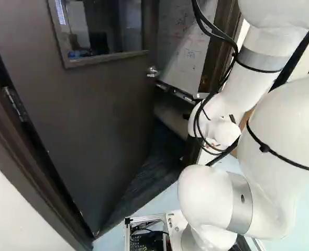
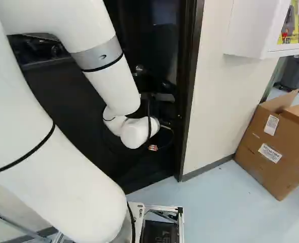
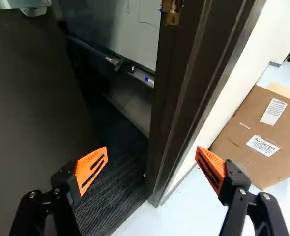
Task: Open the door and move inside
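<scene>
The dark brown door (image 1: 97, 104) stands partly open in the left base view, with its metal handle (image 1: 152, 71) near its free edge. A gap shows dark carpet (image 1: 157, 157) and a whiteboard inside. In the wrist view, the gripper (image 3: 151, 160) is open with its orange pads wide apart and nothing between them. Door (image 3: 32, 98) and handle (image 3: 33, 7) lie ahead, toward one finger's side. The door frame (image 3: 177, 98) rises ahead between the finger directions. Neither base view lets me make out the gripper clearly; the white arm's wrist hides it.
In the right base view, a pale wall (image 2: 218, 96) stands right of the door frame (image 2: 188, 91), with a white cabinet (image 2: 248, 30) on it. A cardboard box (image 2: 273, 147) is on the floor beside that wall. Hinges (image 1: 15, 104) show at the door's left side.
</scene>
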Robot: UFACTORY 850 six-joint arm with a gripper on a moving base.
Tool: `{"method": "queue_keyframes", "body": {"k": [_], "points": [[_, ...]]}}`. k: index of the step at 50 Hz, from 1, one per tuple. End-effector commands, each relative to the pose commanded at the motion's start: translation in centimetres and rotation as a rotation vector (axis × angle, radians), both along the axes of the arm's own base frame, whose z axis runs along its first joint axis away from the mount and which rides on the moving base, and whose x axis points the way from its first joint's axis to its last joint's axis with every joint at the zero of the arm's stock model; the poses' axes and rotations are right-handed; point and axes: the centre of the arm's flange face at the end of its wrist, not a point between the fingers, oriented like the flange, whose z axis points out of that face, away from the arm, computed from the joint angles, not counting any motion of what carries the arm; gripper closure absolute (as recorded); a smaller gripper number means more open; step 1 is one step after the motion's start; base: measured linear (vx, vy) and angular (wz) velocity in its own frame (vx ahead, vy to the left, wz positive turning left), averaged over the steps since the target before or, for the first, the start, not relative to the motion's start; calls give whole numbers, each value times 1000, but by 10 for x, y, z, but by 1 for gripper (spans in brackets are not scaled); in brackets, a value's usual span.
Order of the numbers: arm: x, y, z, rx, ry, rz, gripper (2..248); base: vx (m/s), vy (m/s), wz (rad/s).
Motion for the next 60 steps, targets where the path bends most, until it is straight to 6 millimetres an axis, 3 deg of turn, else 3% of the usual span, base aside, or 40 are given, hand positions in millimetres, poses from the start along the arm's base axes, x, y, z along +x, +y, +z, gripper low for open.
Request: {"method": "queue_keyframes", "body": {"k": [23,60], "points": [[0,0,0,0,0,0,3,107,59,-234],[0,0,0,0,0,0,3,60,85,-18]]}}
